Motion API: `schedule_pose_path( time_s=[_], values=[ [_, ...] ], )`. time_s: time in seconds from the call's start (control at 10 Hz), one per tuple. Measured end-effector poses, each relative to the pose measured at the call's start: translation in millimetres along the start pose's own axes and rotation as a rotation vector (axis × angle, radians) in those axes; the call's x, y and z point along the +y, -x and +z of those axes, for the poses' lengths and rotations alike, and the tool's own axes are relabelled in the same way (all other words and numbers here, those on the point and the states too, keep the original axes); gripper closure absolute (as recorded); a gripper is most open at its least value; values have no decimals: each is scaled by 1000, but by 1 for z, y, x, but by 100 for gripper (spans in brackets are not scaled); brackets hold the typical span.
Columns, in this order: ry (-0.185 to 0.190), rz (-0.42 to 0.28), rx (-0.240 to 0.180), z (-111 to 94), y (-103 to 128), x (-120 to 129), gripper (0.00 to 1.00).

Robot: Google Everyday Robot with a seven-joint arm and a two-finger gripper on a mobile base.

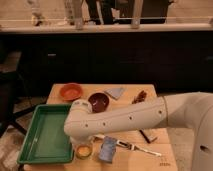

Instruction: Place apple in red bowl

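Apple (83,149) sits half-hidden below the arm; gripper hidden.

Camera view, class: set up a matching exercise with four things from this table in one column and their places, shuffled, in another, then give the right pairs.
Things
1. red bowl
2. green tray
3. blue sponge
4. maroon bowl

Places
A. front edge of the table, right of the small yellow piece
B. far left corner of the table
C. left side of the table, near the front
D. just right of the red bowl

Pairs: 1-B, 2-C, 3-A, 4-D

The gripper is hidden below the arm's elbow, near the tray's right edge. No apple shows.
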Motion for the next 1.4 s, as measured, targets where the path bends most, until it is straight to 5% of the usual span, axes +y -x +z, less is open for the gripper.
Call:
schedule_pose_path(
  time_s=[1.4],
  values=[
    [4, 0, 95, -54, -48, 2, 100]
  ],
)
